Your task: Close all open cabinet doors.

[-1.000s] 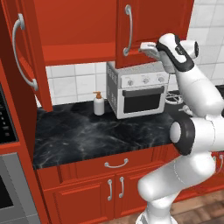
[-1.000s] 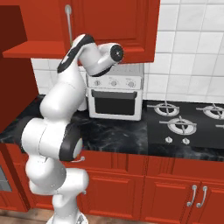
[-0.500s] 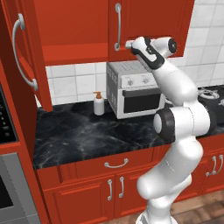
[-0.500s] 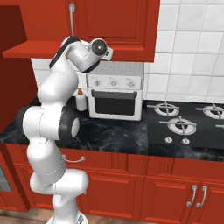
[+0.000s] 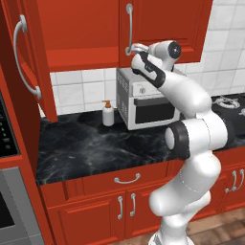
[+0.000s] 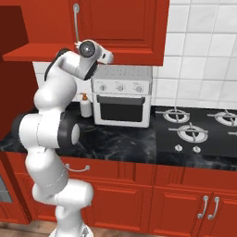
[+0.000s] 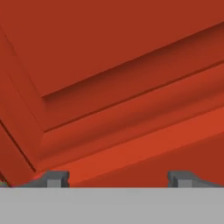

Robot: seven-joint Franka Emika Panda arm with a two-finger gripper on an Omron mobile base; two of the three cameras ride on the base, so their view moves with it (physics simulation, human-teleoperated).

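Up at the wall cabinets, my tool [image 5: 132, 50] sits by the lower end of the closed door's handle [image 5: 128, 26] in the left base view, while another cabinet door [image 5: 29, 57] stands swung open at far left above the counter [image 5: 86, 148]. From the right base, my tool [image 6: 109, 58] is in front of the closed door's lower left. Hand view: fingertips [image 7: 56, 178] apart, empty, facing red panel [image 7: 109, 65].

Open cabinet door [image 5: 28, 57] juts over counter [image 5: 86, 143]; toaster oven [image 5: 143, 98] blocks right.
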